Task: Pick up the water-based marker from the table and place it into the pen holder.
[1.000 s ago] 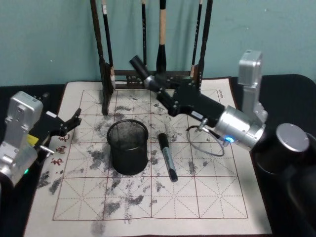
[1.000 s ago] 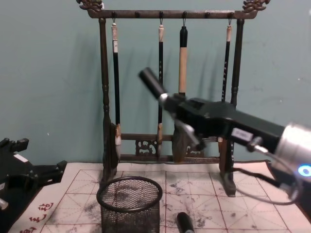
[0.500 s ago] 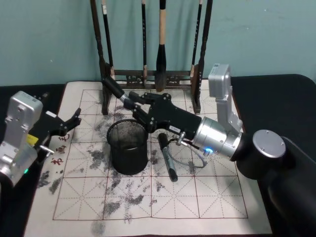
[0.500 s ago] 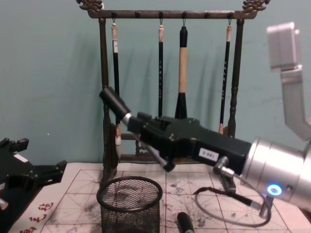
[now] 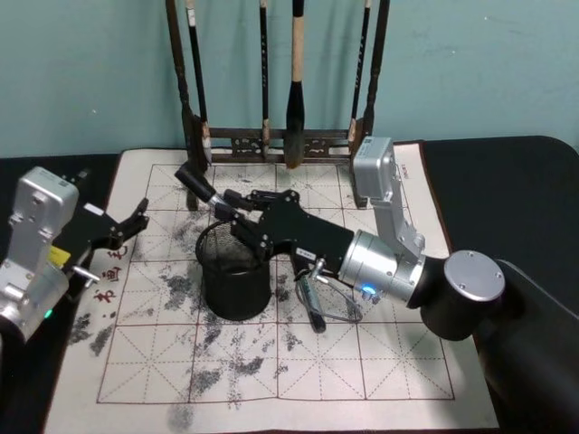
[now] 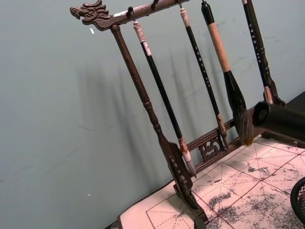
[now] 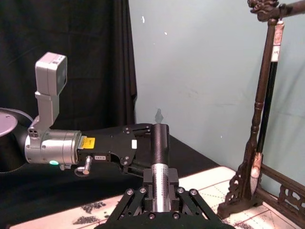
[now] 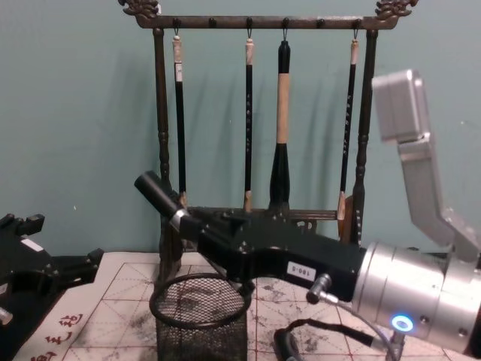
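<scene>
My right gripper (image 5: 237,215) is shut on a black marker with a silver band (image 5: 197,183), holding it tilted, its free end up and to the left. The gripper hangs just above the far rim of the pen holder (image 5: 231,289), a black wire-mesh cup on the ink-stained mat. From the chest the marker (image 8: 158,197) sticks out above the pen holder (image 8: 199,331). The right wrist view has the marker (image 7: 160,143) clamped between the jaws. A second black marker (image 5: 308,298) lies on the mat right of the cup. My left gripper (image 5: 127,224) rests open at the mat's left edge.
A tall dark wooden brush rack (image 5: 280,136) with several hanging brushes stands at the back of the mat (image 5: 271,380). A thin cable loops from the right arm (image 5: 335,307) over the lying marker. Black cloth covers the table to the right.
The right gripper has carried the marker leftward and down, from near the brush rack to just above the pen holder. The left arm has not moved.
</scene>
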